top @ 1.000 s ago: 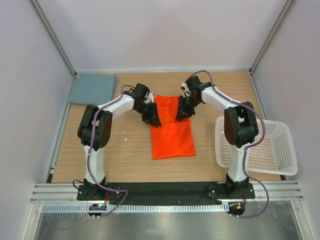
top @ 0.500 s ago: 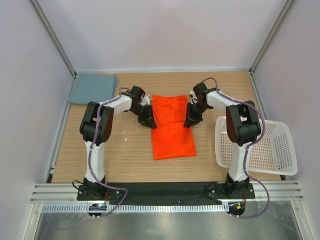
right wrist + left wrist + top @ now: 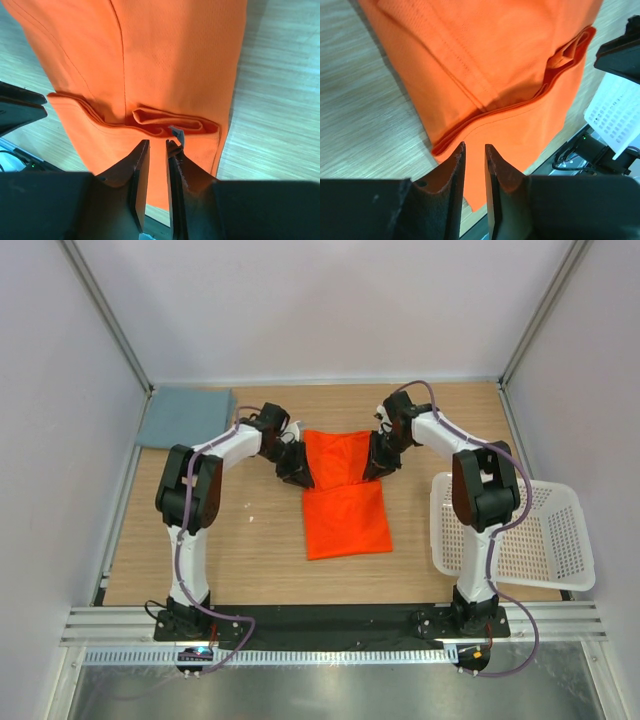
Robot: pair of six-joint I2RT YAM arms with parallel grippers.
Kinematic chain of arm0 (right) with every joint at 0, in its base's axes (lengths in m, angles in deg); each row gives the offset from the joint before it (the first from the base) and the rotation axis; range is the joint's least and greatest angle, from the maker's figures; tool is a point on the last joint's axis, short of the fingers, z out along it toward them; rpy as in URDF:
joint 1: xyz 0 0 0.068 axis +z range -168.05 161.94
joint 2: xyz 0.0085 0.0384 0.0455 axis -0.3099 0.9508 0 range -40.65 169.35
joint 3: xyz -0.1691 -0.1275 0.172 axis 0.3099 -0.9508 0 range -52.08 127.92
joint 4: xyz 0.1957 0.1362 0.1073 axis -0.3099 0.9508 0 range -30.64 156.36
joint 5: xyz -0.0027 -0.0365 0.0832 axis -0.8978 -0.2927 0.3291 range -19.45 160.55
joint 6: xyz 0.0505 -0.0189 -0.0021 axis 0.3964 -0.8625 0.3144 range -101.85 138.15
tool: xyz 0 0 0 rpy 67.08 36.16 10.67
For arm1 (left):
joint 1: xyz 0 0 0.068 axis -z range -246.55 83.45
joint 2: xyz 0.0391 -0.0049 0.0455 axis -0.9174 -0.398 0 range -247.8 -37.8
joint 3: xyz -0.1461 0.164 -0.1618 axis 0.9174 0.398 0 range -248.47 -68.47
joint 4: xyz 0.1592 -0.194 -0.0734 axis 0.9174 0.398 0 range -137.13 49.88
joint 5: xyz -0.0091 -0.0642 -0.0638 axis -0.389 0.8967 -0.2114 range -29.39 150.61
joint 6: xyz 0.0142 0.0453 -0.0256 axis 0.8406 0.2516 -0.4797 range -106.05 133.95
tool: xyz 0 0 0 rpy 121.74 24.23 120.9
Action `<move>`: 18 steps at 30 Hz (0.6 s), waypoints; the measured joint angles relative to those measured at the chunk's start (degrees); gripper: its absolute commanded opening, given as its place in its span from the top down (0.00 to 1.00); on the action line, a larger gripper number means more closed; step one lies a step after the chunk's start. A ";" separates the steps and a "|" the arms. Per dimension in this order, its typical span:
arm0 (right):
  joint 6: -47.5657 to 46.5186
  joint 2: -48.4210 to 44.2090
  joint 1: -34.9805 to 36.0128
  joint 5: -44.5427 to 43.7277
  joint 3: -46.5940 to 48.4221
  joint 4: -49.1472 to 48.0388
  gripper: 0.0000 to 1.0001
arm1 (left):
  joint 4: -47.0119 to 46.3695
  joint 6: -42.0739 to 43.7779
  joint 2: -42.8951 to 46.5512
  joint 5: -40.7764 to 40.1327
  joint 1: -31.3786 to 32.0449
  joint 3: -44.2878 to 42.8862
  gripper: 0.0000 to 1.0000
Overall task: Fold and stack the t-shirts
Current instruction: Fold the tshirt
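Your left gripper [image 3: 475, 146] and right gripper [image 3: 158, 143] each show a narrow gap, pinching nothing — tips at the fold of the orange t-shirt [image 3: 345, 510], mid-frame on the wooden table [image 3: 240, 540]; grey-blue t-shirt [image 3: 186, 417] upper left, pale walls [image 3: 330, 310] around.

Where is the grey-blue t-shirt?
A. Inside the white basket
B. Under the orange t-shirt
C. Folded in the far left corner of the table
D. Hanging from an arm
C: the grey-blue t-shirt lies folded flat at the far left corner of the table, apart from the orange t-shirt and the white basket.
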 measured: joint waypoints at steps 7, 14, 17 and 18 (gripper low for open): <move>-0.11 2.69 -0.04 -2.05 0.87 -0.39 0.73 | 0.02 0.04 -2.27 0.09 -0.07 -1.07 0.80; -0.87 5.18 -0.15 -3.80 0.31 -0.79 0.74 | 1.77 1.05 -4.96 -0.15 -0.72 -1.44 0.82; -0.85 4.74 -0.13 -4.04 0.11 -0.92 0.74 | 2.99 2.16 -5.03 -1.11 -0.74 -2.05 0.82; -0.85 4.57 -0.13 -4.09 0.02 -1.01 0.73 | 3.39 2.29 -5.03 -1.40 -0.76 -2.27 0.82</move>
